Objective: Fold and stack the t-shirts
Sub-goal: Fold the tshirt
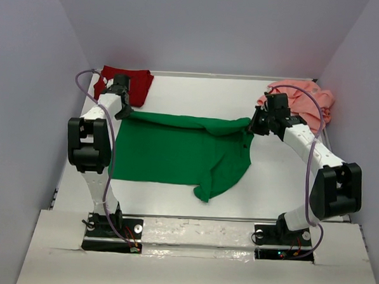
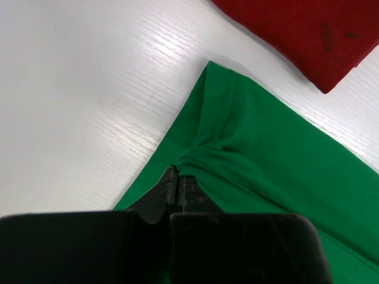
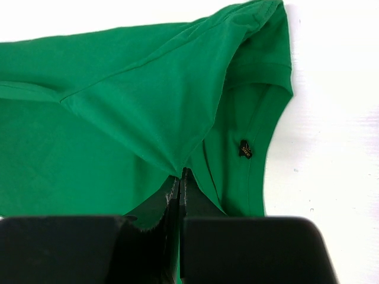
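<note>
The bright green t-shirt (image 1: pixel 176 151) lies spread on the white table (image 1: pixel 289 179), its far edge folded toward the middle. My left gripper (image 1: pixel 124 110) is shut on the green cloth at the shirt's far left corner (image 2: pixel 204 157). My right gripper (image 1: pixel 255 126) is shut on a pinch of the green cloth at the far right, near the collar with a small black size tag (image 3: pixel 245 148). The dark red t-shirt (image 1: pixel 126 83) lies folded at the back left and also shows in the left wrist view (image 2: pixel 302 32). The salmon pink t-shirt (image 1: pixel 309 104) lies crumpled at the back right.
Grey walls enclose the table on the left, the back and the right. A raised white ledge (image 1: pixel 190 244) with both arm bases runs along the near edge. Bare white table shows to the right of the green shirt.
</note>
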Available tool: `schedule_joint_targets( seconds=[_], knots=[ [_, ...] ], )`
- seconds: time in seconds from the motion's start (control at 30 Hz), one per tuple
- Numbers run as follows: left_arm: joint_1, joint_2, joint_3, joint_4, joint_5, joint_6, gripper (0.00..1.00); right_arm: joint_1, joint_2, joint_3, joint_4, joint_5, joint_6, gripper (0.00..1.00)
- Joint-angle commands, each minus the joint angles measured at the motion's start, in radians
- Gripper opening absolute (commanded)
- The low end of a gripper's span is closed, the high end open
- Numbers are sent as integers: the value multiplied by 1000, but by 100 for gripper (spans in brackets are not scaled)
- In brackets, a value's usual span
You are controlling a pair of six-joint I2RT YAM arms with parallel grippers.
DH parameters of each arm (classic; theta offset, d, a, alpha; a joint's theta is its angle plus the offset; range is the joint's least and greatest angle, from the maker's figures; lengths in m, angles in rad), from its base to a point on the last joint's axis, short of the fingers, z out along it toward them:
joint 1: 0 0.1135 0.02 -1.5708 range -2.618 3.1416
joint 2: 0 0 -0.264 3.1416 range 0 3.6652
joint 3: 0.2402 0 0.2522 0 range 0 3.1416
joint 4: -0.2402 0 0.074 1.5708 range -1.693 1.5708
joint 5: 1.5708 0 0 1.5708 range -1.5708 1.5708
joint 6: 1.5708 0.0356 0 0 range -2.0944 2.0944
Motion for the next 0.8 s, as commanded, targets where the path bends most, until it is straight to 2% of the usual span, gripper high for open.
schedule_joint_targets(
  seconds=[0.0, 0.53, 0.7, 0.77],
  knots=[
    [7, -80, -32, -8, -26, 16, 0, 7, -42, -10, 0, -3, 4, 0],
    [7, -66, -133, -8, -20, 30, 1, 35, -41, -73, -3, -23, 18, 0],
    [7, -41, -141, -14, -29, 24, 20, 35, -42, -104, -3, -20, 17, 0],
    [7, -40, -139, -16, -41, 24, 31, 35, -41, -113, -3, -19, 15, 0]
  ],
)
